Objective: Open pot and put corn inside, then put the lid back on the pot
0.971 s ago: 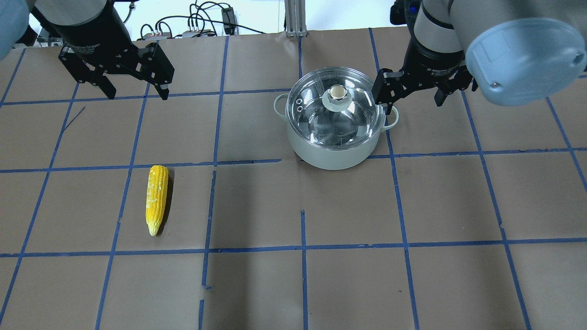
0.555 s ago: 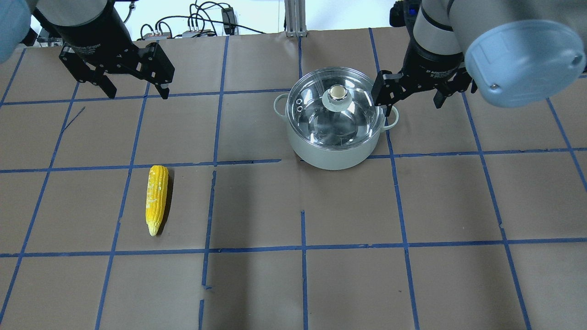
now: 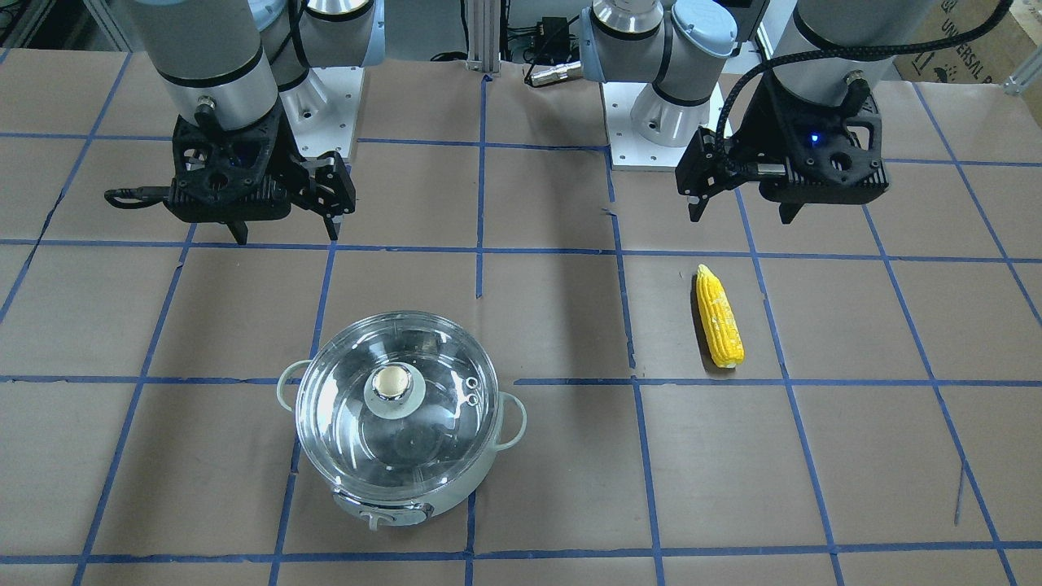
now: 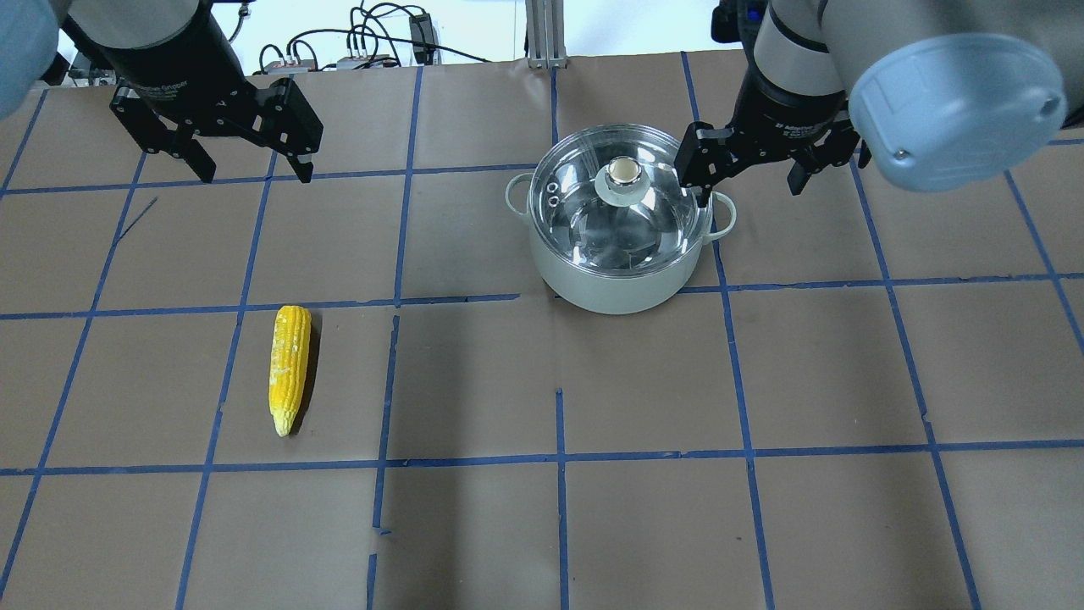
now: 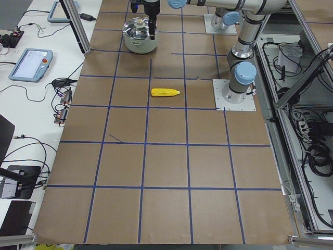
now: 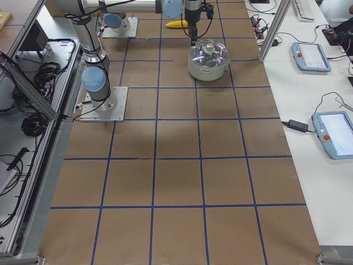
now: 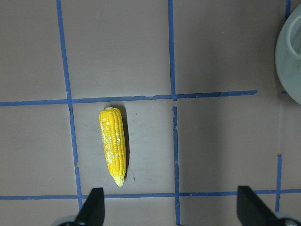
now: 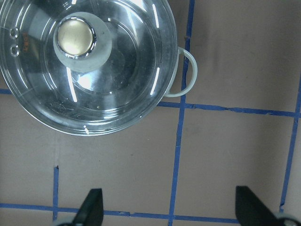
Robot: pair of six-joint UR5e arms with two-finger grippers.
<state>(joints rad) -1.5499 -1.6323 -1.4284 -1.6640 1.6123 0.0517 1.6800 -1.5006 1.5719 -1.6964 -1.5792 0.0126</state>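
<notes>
The pot (image 4: 618, 284) stands at the table's back, right of centre, with the glass lid (image 4: 584, 224) on it and the beige knob (image 4: 624, 172) on top. The corn (image 4: 289, 366) lies flat on the table at the left, tapered end toward me. My right gripper (image 4: 743, 182) is open and empty, above the pot's right handle and rim; the wrist view shows the lid (image 8: 94, 80) up and to the left of the fingers. My left gripper (image 4: 254, 174) is open and empty, high behind the corn (image 7: 114, 146).
Brown paper with blue tape lines (image 4: 559, 457) covers the table. Cables and boxes (image 4: 364, 51) lie beyond the back edge. Both arm bases (image 3: 651, 122) stand on my side of the table. The pot's control panel (image 3: 383, 511) faces away from me.
My right gripper has moved left and slightly back, so its left finger now stands over the pot's right rim. The left gripper, corn, pot and lid have not moved.
</notes>
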